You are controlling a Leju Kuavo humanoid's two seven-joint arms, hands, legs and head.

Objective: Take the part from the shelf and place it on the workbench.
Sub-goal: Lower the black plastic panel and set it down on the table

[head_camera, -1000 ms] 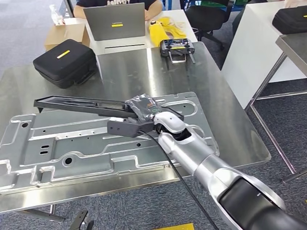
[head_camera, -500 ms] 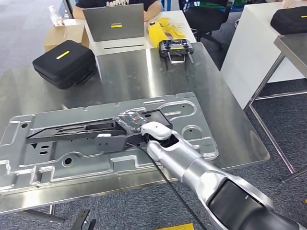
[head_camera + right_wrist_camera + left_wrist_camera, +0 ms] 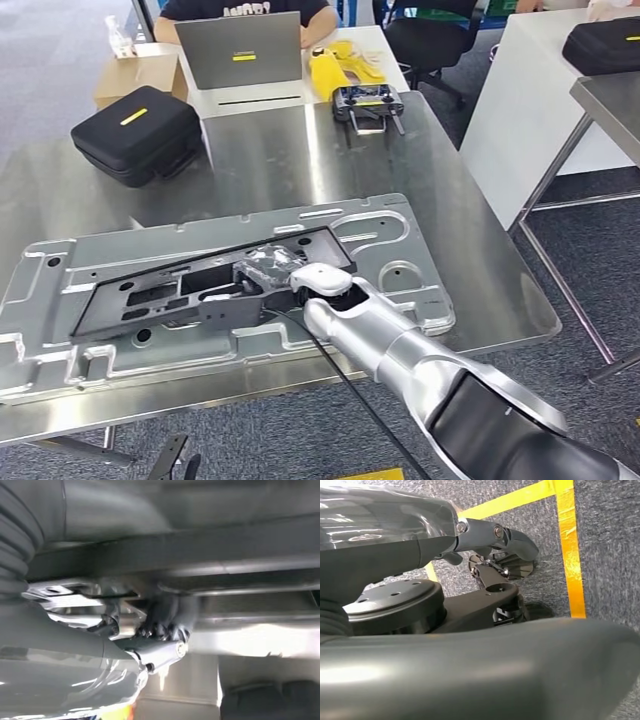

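Note:
The part (image 3: 106,308) is a long black frame with cut-outs. It lies almost flat along a large silver stamped plate (image 3: 392,225) on the steel workbench (image 3: 302,150). My right hand (image 3: 275,275) grips the part near its right end, fingers wrapped around its edge. The right wrist view shows the dark fingers (image 3: 166,617) curled under the black part (image 3: 188,550). In the left wrist view my left hand (image 3: 497,550) hangs above the carpet, thumb stretched out, holding nothing.
At the back of the bench are a black case (image 3: 136,130), a controller (image 3: 368,100) and a laptop (image 3: 238,45) with a person (image 3: 249,8) behind it. A white table (image 3: 528,100) stands to the right. Yellow tape (image 3: 567,545) marks the floor.
The right hand has lowered the black part from a tilted pose above the plate until it lies nearly flat on it. The hand also moved slightly left and towards me.

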